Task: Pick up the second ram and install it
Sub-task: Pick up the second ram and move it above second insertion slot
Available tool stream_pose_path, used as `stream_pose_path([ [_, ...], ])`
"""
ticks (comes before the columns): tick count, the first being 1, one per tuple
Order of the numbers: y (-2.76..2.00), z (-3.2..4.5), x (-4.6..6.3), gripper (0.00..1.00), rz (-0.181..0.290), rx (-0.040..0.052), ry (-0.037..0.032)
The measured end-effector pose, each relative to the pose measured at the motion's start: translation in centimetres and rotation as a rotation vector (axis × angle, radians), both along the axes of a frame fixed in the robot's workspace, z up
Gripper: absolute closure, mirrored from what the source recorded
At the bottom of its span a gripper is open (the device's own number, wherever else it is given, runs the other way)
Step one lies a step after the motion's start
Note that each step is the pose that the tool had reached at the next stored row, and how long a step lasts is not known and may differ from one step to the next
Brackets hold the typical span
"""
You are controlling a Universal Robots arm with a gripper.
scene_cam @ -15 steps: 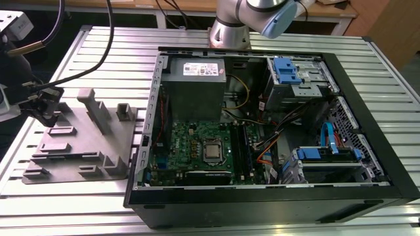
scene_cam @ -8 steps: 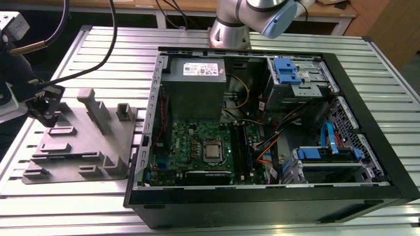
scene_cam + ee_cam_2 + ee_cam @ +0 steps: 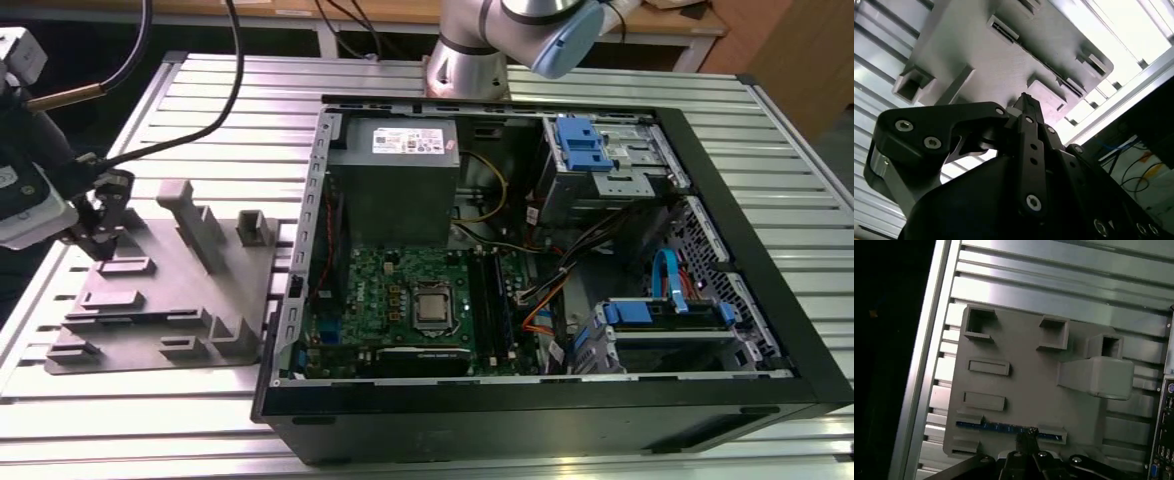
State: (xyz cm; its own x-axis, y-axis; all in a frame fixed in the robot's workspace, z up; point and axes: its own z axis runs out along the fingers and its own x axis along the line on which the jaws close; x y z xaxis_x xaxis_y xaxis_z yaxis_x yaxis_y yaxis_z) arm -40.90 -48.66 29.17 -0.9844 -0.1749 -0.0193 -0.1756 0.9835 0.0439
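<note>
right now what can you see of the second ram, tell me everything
The second ram shows in the first wrist view as a long, thin blue edge standing in a slot near one border of the grey holder plate. Raised grey blocks of the plate flank its ends. Its faces and chips are hidden. The gripper sits right over its middle, covering a short stretch; it is not gripping the stick. The stick is outside the computer case, not yet installed.

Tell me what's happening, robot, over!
End effector above the second ram. Ram sits in grey holder slot, beside the open computer case. Nothing blocking it.
</note>
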Motion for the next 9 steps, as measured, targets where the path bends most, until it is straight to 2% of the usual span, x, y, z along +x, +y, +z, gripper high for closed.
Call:
stream_pose_path([
  [9, 0.00, -0.38, 0.00, 0.93, 0.165, 0.0000, 0.0000],
])
